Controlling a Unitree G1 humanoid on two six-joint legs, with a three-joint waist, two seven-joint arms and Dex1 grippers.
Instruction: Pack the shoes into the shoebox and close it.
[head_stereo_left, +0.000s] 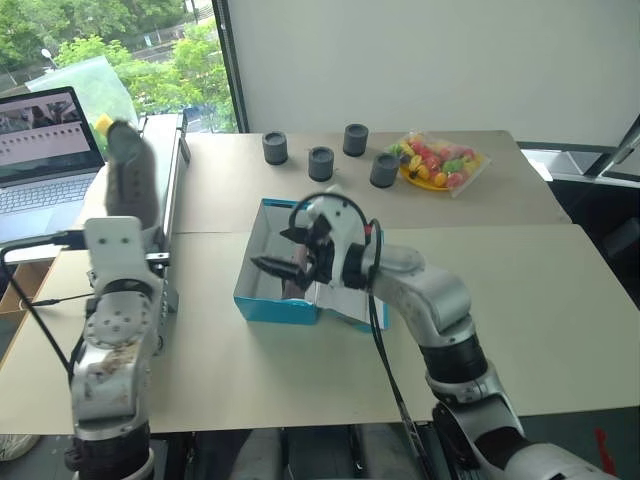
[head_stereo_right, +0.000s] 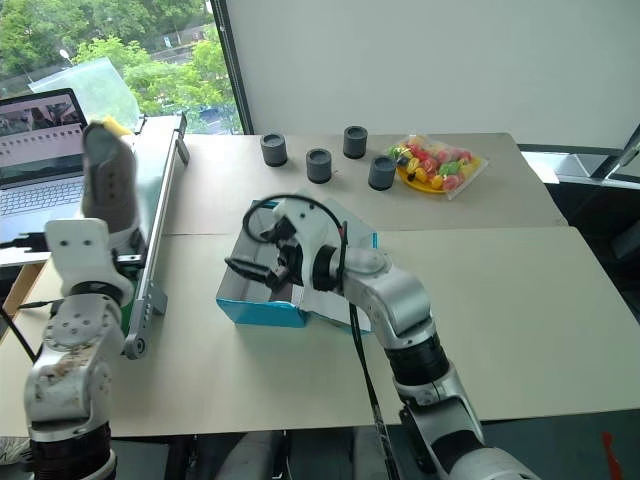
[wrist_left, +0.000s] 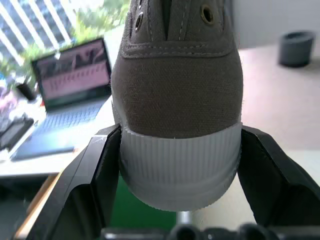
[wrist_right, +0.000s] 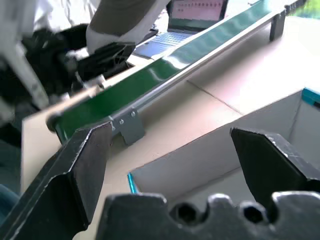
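Your left hand (wrist_left: 175, 220) pinched the grey-taupe canvas sneaker (wrist_left: 177, 90) by its sole for transfer; your right hand (wrist_right: 170, 165) hovered spread over the turquoise cardboard shoebox (head_stereo_left: 275, 305).

Grey shoe (head_stereo_left: 130, 170) over conveyor (head_stereo_left: 168, 200)

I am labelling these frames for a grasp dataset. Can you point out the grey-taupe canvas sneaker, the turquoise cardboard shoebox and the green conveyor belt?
Grey-taupe canvas sneaker (wrist_left: 177, 95), left wrist view: on its canvas heel.
Turquoise cardboard shoebox (head_stereo_left: 275, 309), left eye view: on its near outer wall.
Green conveyor belt (wrist_right: 165, 67), right wrist view: on its belt surface.
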